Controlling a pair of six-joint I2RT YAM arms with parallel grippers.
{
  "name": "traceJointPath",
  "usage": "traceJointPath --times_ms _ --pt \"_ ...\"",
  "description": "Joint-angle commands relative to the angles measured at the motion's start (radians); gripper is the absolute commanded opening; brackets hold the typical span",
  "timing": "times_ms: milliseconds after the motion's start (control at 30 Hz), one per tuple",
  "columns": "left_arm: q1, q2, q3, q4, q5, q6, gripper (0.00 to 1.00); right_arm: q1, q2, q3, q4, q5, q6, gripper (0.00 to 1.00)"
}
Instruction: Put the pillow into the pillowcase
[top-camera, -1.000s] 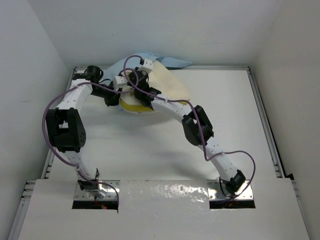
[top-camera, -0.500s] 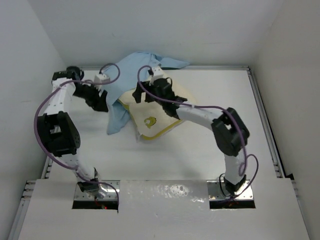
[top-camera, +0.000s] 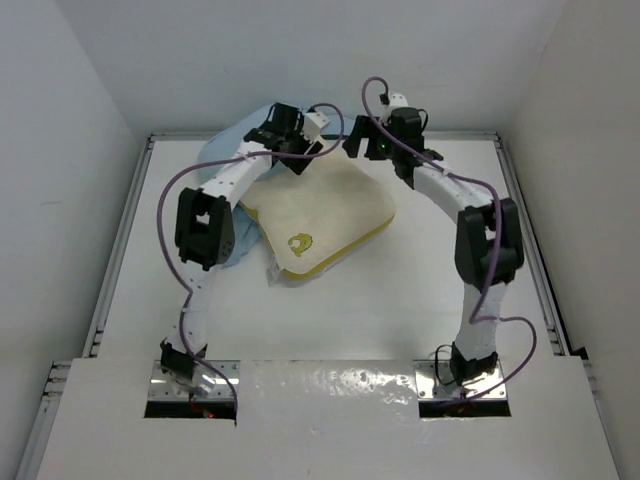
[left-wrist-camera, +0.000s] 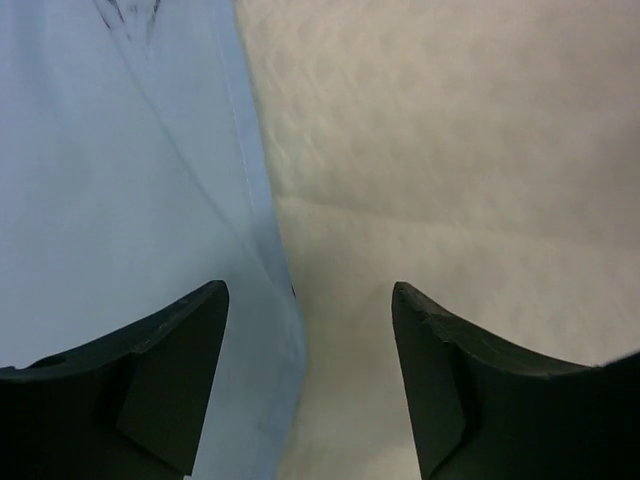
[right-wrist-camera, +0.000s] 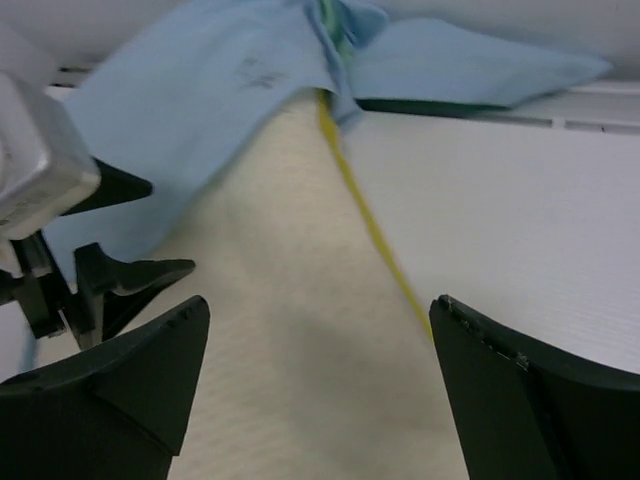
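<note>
Pillow (top-camera: 325, 205), cream and quilted, lies flat on the far half of the white table (top-camera: 440, 290), its yellow side band (top-camera: 350, 242) and small emblem (top-camera: 298, 243) facing the arms. Light blue pillowcase (top-camera: 222, 155) is bunched along the pillow's left side and far corner, where the right wrist view shows the cloth draped over the pillow's end. Most of the pillow is uncovered. The left gripper (left-wrist-camera: 308, 295) hovers over the line where the pillowcase's hem meets the pillow, jaws parted with nothing between them. The right gripper (right-wrist-camera: 318, 305) hangs above the pillow's far edge, jaws spread wide and holding nothing.
</note>
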Motion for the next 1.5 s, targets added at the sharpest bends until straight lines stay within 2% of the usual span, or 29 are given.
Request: traceJointPath --times_ms 0,133,233,300,333,367,400,467,500,533,633,700,733,867,967,1000,1100,1167,1200,1233,1267,1333,1367,1400,1467 --pt "0.027 0.073 0.077 0.185 -0.189 -0.112 0.65 -0.001 0.129 0.097 -0.035 -0.071 -0.023 0.9" --pt "-0.001 0.146 0.085 0.274 -0.307 -0.099 0.59 -0.001 0.307 0.183 0.015 -0.174 -0.002 0.93" --pt "-0.013 0.17 0.055 0.321 -0.387 -0.086 0.3 0.001 0.376 0.179 0.069 -0.216 0.059 0.91" --pt "-0.015 0.166 0.032 0.334 -0.402 -0.089 0.22 0.002 0.396 0.169 0.088 -0.248 0.091 0.88" --pt "-0.015 0.155 0.01 0.349 -0.401 -0.089 0.12 0.007 0.408 0.157 0.089 -0.262 0.096 0.85" --pt "-0.015 0.149 0.001 0.354 -0.4 -0.089 0.09 0.008 0.411 0.151 0.101 -0.28 0.101 0.79" --pt "-0.015 0.141 -0.005 0.358 -0.387 -0.091 0.06 0.014 0.411 0.143 0.106 -0.315 0.105 0.6" --pt "-0.015 0.12 -0.022 0.366 -0.375 -0.1 0.0 0.022 0.399 0.116 0.12 -0.329 0.108 0.35" --pt "-0.015 0.114 -0.027 0.372 -0.372 -0.102 0.0 0.027 0.391 0.102 0.128 -0.334 0.108 0.08" --pt "-0.015 0.109 -0.03 0.38 -0.372 -0.105 0.0 0.033 0.381 0.065 0.137 -0.337 0.111 0.0" --pt "-0.015 0.06 -0.016 0.345 -0.315 -0.132 0.0 0.045 0.316 -0.016 0.19 -0.332 0.113 0.0" --pt "-0.016 -0.018 -0.025 0.273 -0.087 -0.132 0.0 0.068 0.246 -0.077 0.209 -0.299 0.105 0.0" --pt "-0.025 -0.038 -0.022 0.24 0.103 -0.114 0.0 0.08 0.215 -0.1 0.238 -0.285 0.087 0.0" --pt "-0.044 -0.071 0.074 -0.04 0.462 -0.053 0.0 0.163 0.051 -0.234 0.368 -0.199 0.073 0.0" --pt "-0.081 -0.09 0.088 -0.18 0.507 0.057 0.0 0.209 -0.089 -0.327 0.577 -0.106 0.101 0.0" --pt "-0.091 -0.094 0.085 -0.277 0.507 0.091 0.0 0.215 -0.136 -0.372 0.62 -0.082 0.108 0.0" --pt "-0.128 -0.121 0.036 -0.433 0.554 0.216 0.0 0.22 -0.173 -0.447 0.774 0.042 0.2 0.0" --pt "-0.156 -0.147 -0.008 -0.516 0.601 0.282 0.0 0.214 -0.182 -0.518 0.903 0.234 0.294 0.0" --pt "-0.185 -0.155 -0.013 -0.539 0.614 0.298 0.0 0.211 -0.184 -0.536 0.899 0.319 0.317 0.0" --pt "-0.199 -0.16 -0.018 -0.585 0.634 0.312 0.0 0.205 -0.184 -0.571 0.879 0.52 0.352 0.0" --pt "-0.212 -0.172 -0.03 -0.596 0.634 0.317 0.0 0.199 -0.185 -0.584 0.844 0.628 0.395 0.0" --pt "-0.239 -0.193 -0.069 -0.596 0.624 0.306 0.0 0.179 -0.198 -0.596 0.6 0.864 0.595 0.0" --pt "-0.242 -0.202 -0.088 -0.584 0.621 0.296 0.0 0.169 -0.198 -0.595 0.541 0.898 0.596 0.0" --pt "-0.24 -0.207 -0.108 -0.573 0.616 0.286 0.0 0.156 -0.195 -0.592 0.499 0.91 0.669 0.0" --pt "-0.242 -0.218 -0.158 -0.55 0.592 0.26 0.0 0.127 -0.175 -0.581 0.433 0.88 0.699 0.0"
